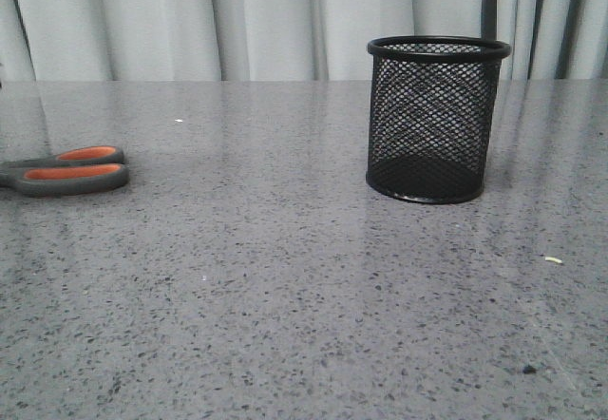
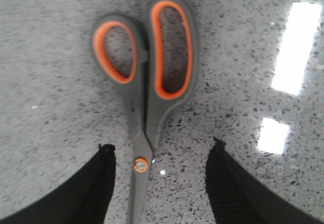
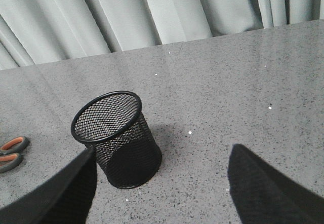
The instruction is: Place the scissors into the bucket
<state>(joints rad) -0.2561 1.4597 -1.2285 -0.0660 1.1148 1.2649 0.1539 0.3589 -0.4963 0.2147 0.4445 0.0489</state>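
The scissors point(image 1: 66, 171) lie flat at the table's left edge, grey handles lined orange, blades out of frame. In the left wrist view the scissors point(image 2: 147, 87) lie closed, reddish pivot between my fingers. My left gripper point(image 2: 159, 150) is open, hovering over them, one finger each side of the pivot, not touching. The black mesh bucket point(image 1: 434, 121) stands upright right of centre, apparently empty. It also shows in the right wrist view point(image 3: 119, 140), with the scissors' handles point(image 3: 11, 153) far off. My right gripper point(image 3: 161, 158) is open and empty, apart from the bucket. Neither arm shows in the front view.
The speckled grey table point(image 1: 285, 287) reaches back to pale curtains point(image 1: 237, 21). A small white crumb point(image 1: 553, 260) and a dark speck point(image 1: 528, 370) lie at the front right. Lamp reflections point(image 2: 296, 46) shine on the table beside the scissors.
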